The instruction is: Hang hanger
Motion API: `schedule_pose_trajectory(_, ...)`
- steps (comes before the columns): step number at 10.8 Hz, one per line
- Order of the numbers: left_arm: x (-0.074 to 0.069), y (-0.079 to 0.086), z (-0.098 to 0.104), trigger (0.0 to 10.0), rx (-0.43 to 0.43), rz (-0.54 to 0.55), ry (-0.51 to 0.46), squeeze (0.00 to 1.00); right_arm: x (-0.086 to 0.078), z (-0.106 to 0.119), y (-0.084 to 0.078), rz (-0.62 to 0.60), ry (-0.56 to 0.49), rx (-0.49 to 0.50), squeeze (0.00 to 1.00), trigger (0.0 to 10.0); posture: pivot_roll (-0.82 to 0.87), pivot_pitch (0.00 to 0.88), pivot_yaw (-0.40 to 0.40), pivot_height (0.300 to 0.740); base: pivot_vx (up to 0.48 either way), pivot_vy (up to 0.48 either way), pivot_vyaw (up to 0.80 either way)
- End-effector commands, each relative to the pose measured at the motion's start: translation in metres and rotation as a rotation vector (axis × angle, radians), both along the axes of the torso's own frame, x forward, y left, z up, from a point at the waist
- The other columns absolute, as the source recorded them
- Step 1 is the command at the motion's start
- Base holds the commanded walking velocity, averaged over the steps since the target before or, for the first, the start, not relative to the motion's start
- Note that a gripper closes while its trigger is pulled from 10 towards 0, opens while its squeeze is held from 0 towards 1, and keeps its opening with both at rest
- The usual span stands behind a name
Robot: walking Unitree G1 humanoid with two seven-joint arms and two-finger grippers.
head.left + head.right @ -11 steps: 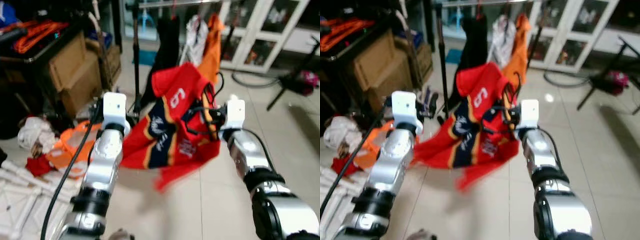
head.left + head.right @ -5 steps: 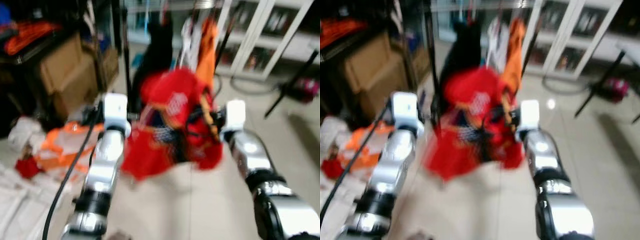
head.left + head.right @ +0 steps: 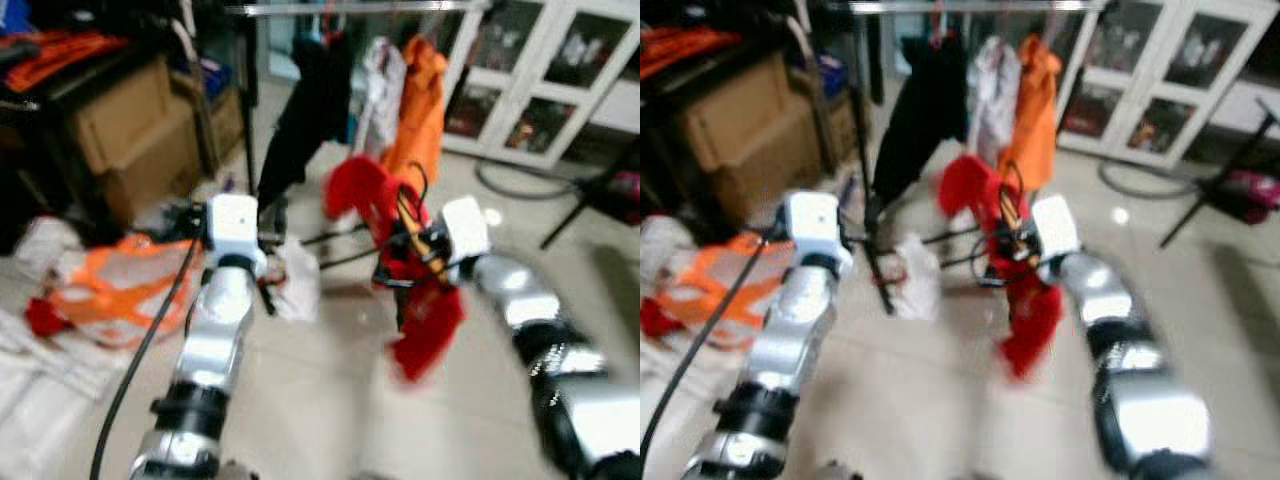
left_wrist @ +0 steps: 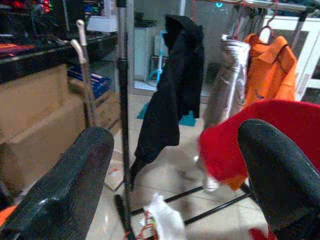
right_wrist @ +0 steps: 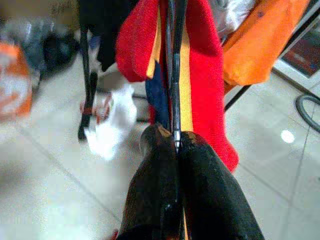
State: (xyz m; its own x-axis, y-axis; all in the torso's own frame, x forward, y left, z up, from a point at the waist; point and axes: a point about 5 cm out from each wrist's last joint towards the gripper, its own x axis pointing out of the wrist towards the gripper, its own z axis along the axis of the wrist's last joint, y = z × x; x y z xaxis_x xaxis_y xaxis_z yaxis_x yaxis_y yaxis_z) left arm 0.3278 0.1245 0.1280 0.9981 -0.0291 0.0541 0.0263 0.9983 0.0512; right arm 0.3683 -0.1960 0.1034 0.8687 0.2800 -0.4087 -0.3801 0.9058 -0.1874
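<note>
The right claw is clenched on a thin black wire hanger draped with a red, yellow-trimmed jersey, below the metal clothes rail. The left claw gapes, holding nothing.

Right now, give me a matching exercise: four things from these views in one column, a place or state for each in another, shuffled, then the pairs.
1. left gripper
2. right gripper
3. orange shirt
4. black garment

A. hanging on the rail, nearest the rack's upright pole
B. fingers open, holding nothing
C. fingers shut on the black hanger carrying the red jersey
D. hanging on the rail beside a white garment

Pairs: 1-B, 2-C, 3-D, 4-A
</note>
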Motion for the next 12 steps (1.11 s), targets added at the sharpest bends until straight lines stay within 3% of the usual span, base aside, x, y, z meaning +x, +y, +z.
schedule_pose_trajectory(1, -0.004, 0.004, -0.007, 10.0, 0.006, 0.035, 0.019, 0.0, 0.009, 0.02, -0.003, 0.049, -0.005, -0.039, 0.0, 0.0, 0.04, 0.045, -0.147, 0.74, 0.0, 0.0, 0.0)
schedule_pose_trajectory(3, -0.007, -0.002, -0.013, 10.0, -0.002, 0.055, 0.038, 0.0, 0.014, 0.039, -0.022, 0.07, 0.027, -0.132, 0.0, 0.0, 0.03, 0.053, -0.191, 0.74, 0.0, 0.0, 0.0)
schedule_pose_trajectory(5, -0.009, -0.003, -0.013, 10.0, -0.007, 0.074, 0.029, 0.0, 0.018, 0.048, -0.023, 0.075, 0.039, -0.13, 0.0, 0.0, 0.04, 0.058, -0.205, 0.74, 0.0, 0.0, 0.0)
schedule_pose_trajectory(7, -0.011, -0.001, -0.013, 10.0, 0.007, 0.083, 0.026, 0.0, 0.011, 0.033, -0.024, 0.114, 0.136, -0.154, 0.0, 0.0, 0.04, 0.07, -0.208, 0.74, 0.0, 0.0, 0.0)
schedule_pose_trajectory(10, -0.014, -0.004, -0.012, 10.0, 0.003, 0.084, 0.01, 0.0, 0.01, 0.033, -0.031, 0.099, 0.143, -0.166, 0.0, 0.0, 0.04, 0.081, -0.217, 0.74, 0.0, 0.0, 0.0)
schedule_pose_trajectory(12, -0.016, -0.004, -0.011, 10.0, 0.029, 0.079, -0.001, 0.0, 0.01, 0.032, -0.029, 0.099, 0.141, -0.154, 0.0, 0.0, 0.04, 0.077, -0.213, 0.74, 0.422, 0.0, 0.0)
